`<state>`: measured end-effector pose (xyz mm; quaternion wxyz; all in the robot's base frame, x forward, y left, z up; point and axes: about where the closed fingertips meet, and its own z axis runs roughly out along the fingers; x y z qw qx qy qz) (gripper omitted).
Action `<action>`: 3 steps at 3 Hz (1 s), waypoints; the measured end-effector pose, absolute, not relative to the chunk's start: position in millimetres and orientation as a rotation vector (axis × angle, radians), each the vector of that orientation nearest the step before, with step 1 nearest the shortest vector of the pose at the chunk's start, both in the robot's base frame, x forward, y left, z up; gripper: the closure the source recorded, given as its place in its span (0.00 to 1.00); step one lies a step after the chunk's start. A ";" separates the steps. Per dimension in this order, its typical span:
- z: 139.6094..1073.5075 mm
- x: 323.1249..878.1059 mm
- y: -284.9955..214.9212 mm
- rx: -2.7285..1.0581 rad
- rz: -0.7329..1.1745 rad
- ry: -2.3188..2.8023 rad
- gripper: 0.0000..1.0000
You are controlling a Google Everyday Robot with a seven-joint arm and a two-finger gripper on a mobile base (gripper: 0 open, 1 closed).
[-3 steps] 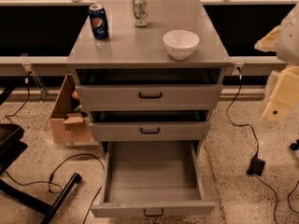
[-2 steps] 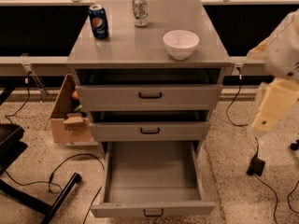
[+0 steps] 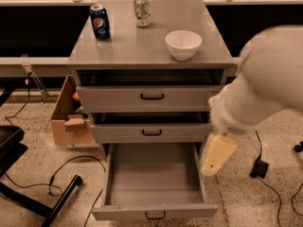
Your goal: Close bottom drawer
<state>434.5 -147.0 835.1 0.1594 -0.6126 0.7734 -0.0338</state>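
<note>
The bottom drawer (image 3: 156,211) of the grey cabinet (image 3: 142,41) is pulled far out, and its plain grey tray is bare inside. Its slim front with a small black bar handle (image 3: 155,215) faces the lower edge of the view. My gripper (image 3: 217,154), cream-coloured on a bulky white arm (image 3: 265,84), hangs over the drawer's right side wall, just below the middle drawer's right end. It holds nothing that I can see.
The top drawer (image 3: 151,97) and middle drawer (image 3: 151,132) stand slightly ajar. On the cabinet top are a blue soda can (image 3: 100,21), a silver can (image 3: 141,10) and a white bowl (image 3: 183,44). A cardboard box (image 3: 71,119), floor cables (image 3: 71,167) and a black chair base (image 3: 28,193) lie to the left.
My arm has swung in from the far right, leftward and down, and the gripper now sits by the open bottom drawer's right side. The drawer has not moved.
</note>
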 end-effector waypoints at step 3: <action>606.9 410.8 -113.5 -1.982 -0.136 2.341 0.00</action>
